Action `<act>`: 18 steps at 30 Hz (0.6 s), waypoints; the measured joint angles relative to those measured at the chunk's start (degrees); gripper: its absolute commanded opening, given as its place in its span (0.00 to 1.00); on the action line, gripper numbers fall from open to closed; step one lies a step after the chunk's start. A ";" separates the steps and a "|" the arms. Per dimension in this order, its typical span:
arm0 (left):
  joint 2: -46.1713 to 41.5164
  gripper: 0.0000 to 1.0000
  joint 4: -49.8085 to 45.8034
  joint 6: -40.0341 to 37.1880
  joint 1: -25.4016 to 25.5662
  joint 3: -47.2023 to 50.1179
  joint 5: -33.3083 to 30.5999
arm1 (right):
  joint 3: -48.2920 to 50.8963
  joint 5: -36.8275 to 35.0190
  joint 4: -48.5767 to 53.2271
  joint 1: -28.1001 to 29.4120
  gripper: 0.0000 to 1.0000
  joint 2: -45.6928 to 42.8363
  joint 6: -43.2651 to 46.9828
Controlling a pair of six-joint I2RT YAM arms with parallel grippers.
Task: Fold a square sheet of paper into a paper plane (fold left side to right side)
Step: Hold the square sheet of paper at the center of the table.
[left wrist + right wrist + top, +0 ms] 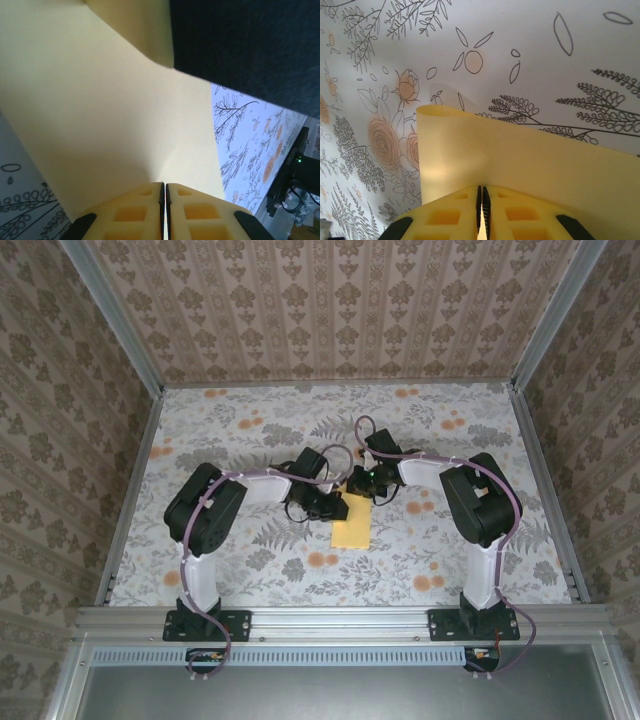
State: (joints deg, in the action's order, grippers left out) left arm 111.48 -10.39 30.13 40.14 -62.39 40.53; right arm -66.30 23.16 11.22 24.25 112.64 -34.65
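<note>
From the top view I see both arms bent inward so their wrists meet over the middle of the flower-printed surface (450, 540). The square sheet of paper (352, 530) lies there, pale yellow, its near part flat on the surface and its far edge tucked under the two wrists. The left end effector (322, 503) comes in from the left at that far edge, and the right end effector (362, 480) sits just beyond it, slightly to the right. On the left wrist camera the left end effector (165, 192) has its yellow pads close together, and the square sheet of paper (100, 125) runs straight up from the seam between them, but I read it as slightly open. A yellow finger (135, 25) of the right end effector shows at the top of that view beside a dark blurred shape (250, 45) that I cannot identify. A black housing with a small green light (295, 165) stands at the edge of the surface to the right. On the right wrist camera the right end effector (482, 192) is likewise slightly open, a thin sliver of yellow showing between its pads. The square sheet of paper (520, 155) rises from them with its upper left edge curled over, lifted off the surface behind it.
</note>
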 measured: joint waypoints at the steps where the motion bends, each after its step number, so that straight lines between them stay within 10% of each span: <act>1: 0.02 0.12 0.02 0.00 0.22 0.07 -0.24 | 0.00 0.00 -0.15 0.00 0.15 0.00 0.00; 18: -0.13 0.11 1.70 1.25 0.76 1.90 -1.31 | 7.65 -3.04 0.94 -1.27 0.19 -16.76 0.28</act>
State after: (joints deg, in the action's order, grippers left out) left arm 111.35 -8.69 31.38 40.91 -60.49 39.22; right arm -58.65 20.12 12.16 22.98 95.88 -34.37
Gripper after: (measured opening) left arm 0.115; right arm 0.239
